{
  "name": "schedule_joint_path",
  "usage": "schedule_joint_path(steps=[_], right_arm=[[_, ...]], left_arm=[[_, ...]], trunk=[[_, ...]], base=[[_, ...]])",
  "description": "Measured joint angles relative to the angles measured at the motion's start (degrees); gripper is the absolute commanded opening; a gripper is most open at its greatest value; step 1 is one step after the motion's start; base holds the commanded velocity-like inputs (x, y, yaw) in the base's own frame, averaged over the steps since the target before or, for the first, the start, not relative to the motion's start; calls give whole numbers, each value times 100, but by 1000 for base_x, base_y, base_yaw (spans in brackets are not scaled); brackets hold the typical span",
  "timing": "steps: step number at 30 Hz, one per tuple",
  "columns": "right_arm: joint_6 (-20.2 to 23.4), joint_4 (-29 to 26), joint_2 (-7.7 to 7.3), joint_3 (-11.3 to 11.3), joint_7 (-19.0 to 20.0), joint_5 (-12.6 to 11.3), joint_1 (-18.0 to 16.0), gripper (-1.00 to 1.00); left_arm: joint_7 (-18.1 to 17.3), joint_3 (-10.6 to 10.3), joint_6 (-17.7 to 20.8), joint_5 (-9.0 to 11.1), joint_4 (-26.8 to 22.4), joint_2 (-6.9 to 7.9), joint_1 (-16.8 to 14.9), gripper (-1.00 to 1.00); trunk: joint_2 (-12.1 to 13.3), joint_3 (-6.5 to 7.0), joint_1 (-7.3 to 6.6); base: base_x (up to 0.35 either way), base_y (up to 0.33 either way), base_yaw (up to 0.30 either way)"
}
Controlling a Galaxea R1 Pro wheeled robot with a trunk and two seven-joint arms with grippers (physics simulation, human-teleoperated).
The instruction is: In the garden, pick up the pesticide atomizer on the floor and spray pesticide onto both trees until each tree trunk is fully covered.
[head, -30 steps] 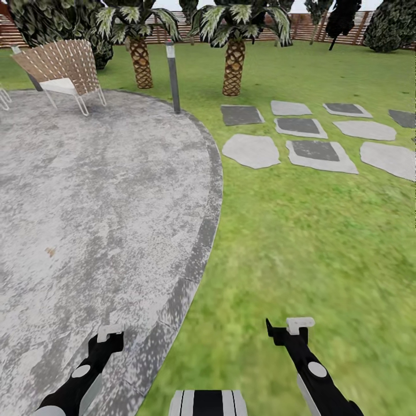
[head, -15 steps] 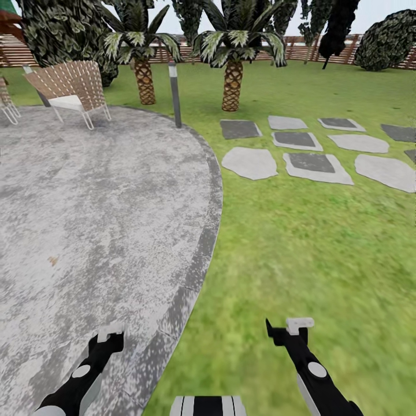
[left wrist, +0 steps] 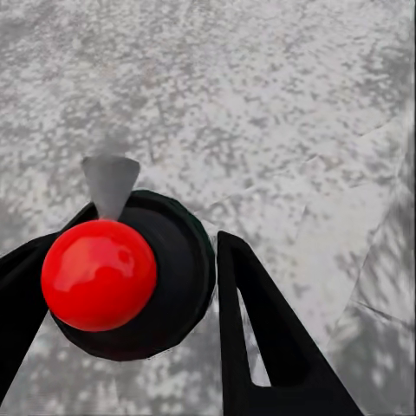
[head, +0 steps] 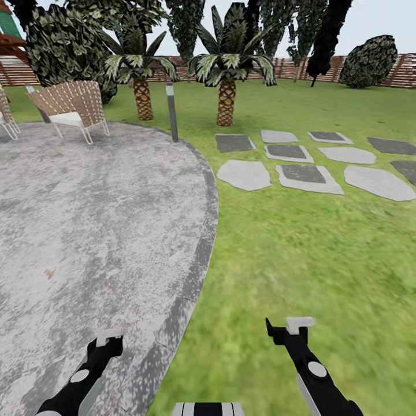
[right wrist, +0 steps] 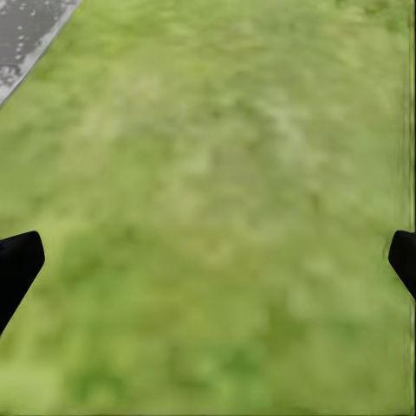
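Between your left gripper's [left wrist: 143,286] two dark fingers sits the pesticide atomizer [left wrist: 130,273], seen from above in the left wrist view: a round black body with a glossy red top and a small grey nozzle. The fingers press against its sides, so you have it in a closed grasp, held above the floor [left wrist: 260,104], grey speckled concrete. From the head view, your left gripper [head: 107,341] hangs low over that paving [head: 92,219], close to its curved darker edge. Your right gripper [head: 292,329] hangs over the lawn [head: 300,248]; in the right wrist view its fingertips [right wrist: 17,264] sit at opposite borders, spread wide with nothing between them but grass [right wrist: 217,217]. Ahead on the lawn lie grey stepping stones [head: 303,176]. On the far part of the paving stands a woven chair [head: 72,107], and beyond the paving a slim grey post [head: 171,112] and two short palms [head: 226,86], with a brown slat fence [head: 289,68] behind.
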Motion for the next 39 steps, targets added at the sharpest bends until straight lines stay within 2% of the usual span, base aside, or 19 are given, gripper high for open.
schedule_joint_path(steps=[12,17,20,22,24,25,27,28,30,31,39], right_arm=[[-15,67,-36,-15,0,6,0,100],[-182,564,-91,-21,-3,1,8,100],[-546,1023,-217,-23,-7,-3,11,100],[-936,1417,-319,-25,-8,-14,35,100],[-1232,1720,-357,-25,-9,-16,56,100],[-1324,1831,-365,-24,-9,-16,62,100],[-1689,2416,-386,-25,-5,-22,81,100],[-2014,2892,-391,-25,-3,-25,90,100],[-2193,3135,-377,-18,-2,-23,88,100],[-2460,3391,-353,-10,-2,-23,90,100],[-2594,3494,-327,-9,-1,-38,89,100]], left_arm=[[-4,-1,13,-14,6,-2,28,-100],[9,0,11,-25,-7,0,251,-100],[20,1,10,-35,-9,8,388,-100],[30,3,5,-32,-4,14,526,-100],[39,4,-3,-30,-4,11,665,-100],[41,2,-6,-31,-10,9,710,-100],[48,4,-13,-22,-21,5,860,-100],[54,17,-15,9,-12,14,913,-100],[56,18,-17,17,-7,15,926,-100],[58,22,-17,19,-1,17,942,-100],[53,21,-17,5,9,5,948,-100]], trunk=[[16,337,-31],[23,477,-44],[142,549,-109],[222,597,-152],[303,644,-196],[343,669,-219],[423,716,-262],[463,740,-284],[543,788,-328],[583,812,-350],[904,1004,-526]], base=[[0,0,-235],[0,0,-240],[0,0,-240],[0,0,-240],[0,0,-240],[0,0,-240],[0,0,-240],[0,0,-240],[0,0,-240],[0,0,-240],[0,0,-240]])
